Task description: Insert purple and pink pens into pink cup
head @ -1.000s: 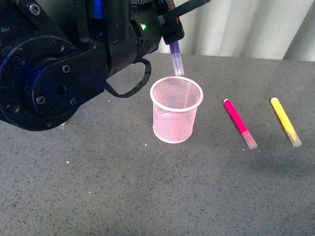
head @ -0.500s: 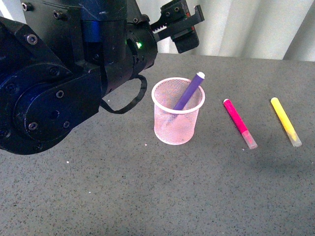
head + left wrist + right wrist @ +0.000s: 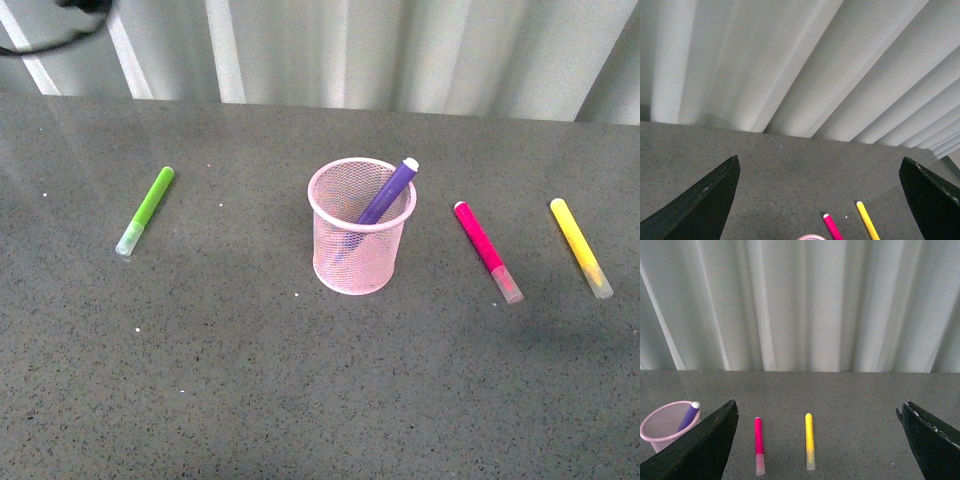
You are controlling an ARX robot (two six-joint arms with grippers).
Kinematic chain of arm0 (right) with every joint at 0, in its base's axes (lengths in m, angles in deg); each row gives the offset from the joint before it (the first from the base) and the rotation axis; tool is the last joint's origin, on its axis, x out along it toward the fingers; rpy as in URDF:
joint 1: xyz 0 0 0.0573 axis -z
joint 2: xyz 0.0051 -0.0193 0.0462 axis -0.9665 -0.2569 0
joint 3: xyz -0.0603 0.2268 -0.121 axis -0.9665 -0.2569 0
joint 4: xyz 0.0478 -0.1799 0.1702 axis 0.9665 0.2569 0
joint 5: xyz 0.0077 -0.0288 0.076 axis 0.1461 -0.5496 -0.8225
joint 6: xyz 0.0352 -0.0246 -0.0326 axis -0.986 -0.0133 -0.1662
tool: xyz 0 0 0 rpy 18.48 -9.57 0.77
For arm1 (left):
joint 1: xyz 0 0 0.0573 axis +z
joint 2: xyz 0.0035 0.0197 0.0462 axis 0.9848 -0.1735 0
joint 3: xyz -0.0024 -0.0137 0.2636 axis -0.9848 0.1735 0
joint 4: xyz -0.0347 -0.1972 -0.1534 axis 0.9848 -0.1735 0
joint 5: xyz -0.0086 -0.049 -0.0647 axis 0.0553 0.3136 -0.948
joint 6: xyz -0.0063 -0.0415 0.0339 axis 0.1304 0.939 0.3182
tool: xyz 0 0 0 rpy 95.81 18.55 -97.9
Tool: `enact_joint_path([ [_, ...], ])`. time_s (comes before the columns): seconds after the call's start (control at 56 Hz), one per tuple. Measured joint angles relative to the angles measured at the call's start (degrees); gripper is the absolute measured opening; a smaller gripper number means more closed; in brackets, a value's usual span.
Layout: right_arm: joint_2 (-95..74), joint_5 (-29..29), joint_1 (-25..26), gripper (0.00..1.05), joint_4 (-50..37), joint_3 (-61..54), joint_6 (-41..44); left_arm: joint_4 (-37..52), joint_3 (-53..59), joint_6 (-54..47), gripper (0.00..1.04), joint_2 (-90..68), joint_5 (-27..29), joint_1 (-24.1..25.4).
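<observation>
**Purple pen in, pink pen still on the table**

My left pincer is spread wide. Its two dark fingers stand far apart at the edges of the wrist view, with nothing between them and nothing touching them. My right pincer is just as wide and just as empty. Neither one shows in the front view.

The purple pen stands inside the pink cup. It is tilted, not upright. Its lower end sits down in the mesh and its white-tipped upper end sticks out above the rim, leaning up and to the right toward the pink pen. The barrel rests against the right side of the rim.

The pink pen lies flat on the table, near the cup on its right but apart from it. Its magenta end points away from me and its clear cap points toward me, slanting a little to the right. The yellow pen lies further right at much the same slant. The green pen lies well to the left of the cup.

Half a second ago my left arm filled the left of the front view, with its pincer above the cup. Now only a dark piece of it shows at the top left corner of that view and the green pen is uncovered. The purple pen keeps the same lean.
</observation>
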Motion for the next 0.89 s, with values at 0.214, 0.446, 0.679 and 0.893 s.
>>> enact_joint_path([
  [0.214,0.0,0.0,0.0,0.98,0.0,0.0,0.0,-7.6,3.8,-2.4,0.98,12.8,-12.6,13.5],
  [0.446,0.0,0.0,0.0,0.98,0.0,0.0,0.0,-11.0,8.7,-3.0,0.98,20.8,-22.3,29.3],
  [0.679,0.0,0.0,0.0,0.98,0.0,0.0,0.0,-0.9,23.0,-20.5,0.56,28.6,1.8,25.2],
  [0.893,0.0,0.0,0.0,0.98,0.0,0.0,0.0,0.6,32.2,-23.0,0.15,35.9,5.6,21.1],
])
